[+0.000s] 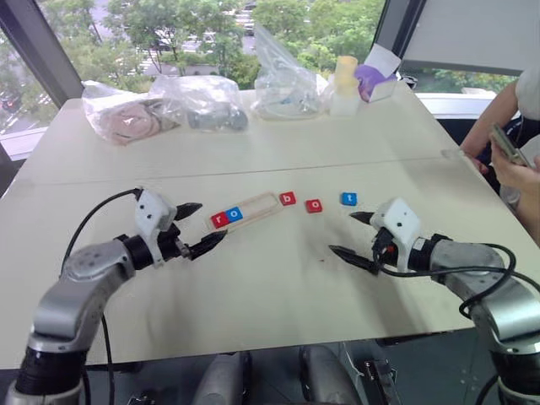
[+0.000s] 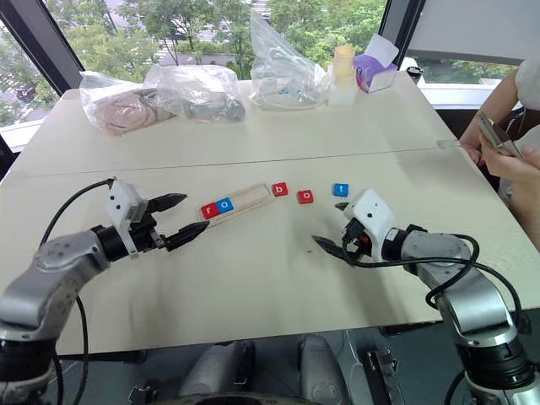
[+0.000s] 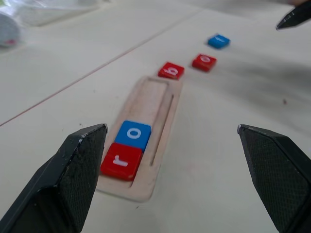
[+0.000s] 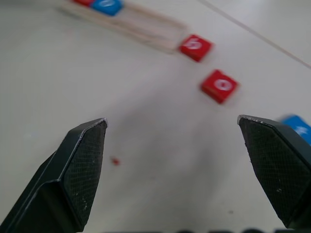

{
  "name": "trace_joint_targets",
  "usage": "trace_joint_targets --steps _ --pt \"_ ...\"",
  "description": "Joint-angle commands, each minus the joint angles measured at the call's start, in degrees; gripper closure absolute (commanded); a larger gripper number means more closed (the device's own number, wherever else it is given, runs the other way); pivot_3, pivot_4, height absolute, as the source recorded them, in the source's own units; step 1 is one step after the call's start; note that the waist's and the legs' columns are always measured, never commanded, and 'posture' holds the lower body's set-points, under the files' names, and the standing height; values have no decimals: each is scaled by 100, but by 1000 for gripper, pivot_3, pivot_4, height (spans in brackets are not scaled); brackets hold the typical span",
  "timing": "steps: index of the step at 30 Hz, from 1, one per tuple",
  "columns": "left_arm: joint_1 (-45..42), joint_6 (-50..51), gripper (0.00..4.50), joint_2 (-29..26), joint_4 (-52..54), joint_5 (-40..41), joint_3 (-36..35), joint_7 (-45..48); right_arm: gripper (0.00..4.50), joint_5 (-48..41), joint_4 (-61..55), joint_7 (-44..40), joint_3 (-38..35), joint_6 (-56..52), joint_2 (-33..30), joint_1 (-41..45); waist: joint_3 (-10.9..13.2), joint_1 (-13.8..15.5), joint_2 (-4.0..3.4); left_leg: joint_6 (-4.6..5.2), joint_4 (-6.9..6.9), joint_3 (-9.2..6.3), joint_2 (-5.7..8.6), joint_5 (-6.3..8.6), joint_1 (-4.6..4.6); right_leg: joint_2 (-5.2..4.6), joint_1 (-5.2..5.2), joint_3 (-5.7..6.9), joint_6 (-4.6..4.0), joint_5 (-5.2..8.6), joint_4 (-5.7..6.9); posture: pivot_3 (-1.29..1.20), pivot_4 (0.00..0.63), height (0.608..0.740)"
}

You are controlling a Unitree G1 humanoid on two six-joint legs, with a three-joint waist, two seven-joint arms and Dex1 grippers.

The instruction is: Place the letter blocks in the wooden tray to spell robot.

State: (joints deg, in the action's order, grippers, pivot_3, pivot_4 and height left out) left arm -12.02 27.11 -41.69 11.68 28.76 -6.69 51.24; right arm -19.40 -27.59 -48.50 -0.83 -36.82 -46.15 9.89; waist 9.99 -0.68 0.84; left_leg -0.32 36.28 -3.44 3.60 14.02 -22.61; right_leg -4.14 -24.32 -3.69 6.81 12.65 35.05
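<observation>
The left end effector (image 1: 196, 228) and right end effector (image 1: 353, 236) hovered spread wide and empty over the smooth pale table (image 1: 278, 287). The pale wood tray (image 1: 257, 207) held a red r (image 1: 219, 219) and blue o (image 1: 234, 214); red b (image 1: 288, 198), red o (image 1: 314, 205) and blue t (image 1: 348, 198) lay beyond it. In the left wrist view, the tiles looked flat, glossy and square. The b likely goes next: pinch its edges squarely.
</observation>
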Motion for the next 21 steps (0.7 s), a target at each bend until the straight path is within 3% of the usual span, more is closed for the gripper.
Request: trace_joint_targets --steps 1,11,21 --pt "-590 -489 0 -225 -940 -238 269 863 58 -90 -39 -321 12 193 -182 295 2 0 4 0 1 0 0 0 0 0 1 1 -1 0 -1 0 150 740" --pt "-2375 -1866 0 113 -4009 -1141 1067 2350 58 -152 -506 -198 -66 84 -165 65 16 11 29 -1 -1 -4 3 0 -18 -23 -14 5 18 -14 -6 0 150 740" --pt "-2926 -2918 0 603 -5558 -1799 1227 2475 58 -298 -942 105 -272 -193 -196 -339 21 14 38 0 4 -11 11 0 -30 -38 -22 17 25 -17 -1 0 150 740"
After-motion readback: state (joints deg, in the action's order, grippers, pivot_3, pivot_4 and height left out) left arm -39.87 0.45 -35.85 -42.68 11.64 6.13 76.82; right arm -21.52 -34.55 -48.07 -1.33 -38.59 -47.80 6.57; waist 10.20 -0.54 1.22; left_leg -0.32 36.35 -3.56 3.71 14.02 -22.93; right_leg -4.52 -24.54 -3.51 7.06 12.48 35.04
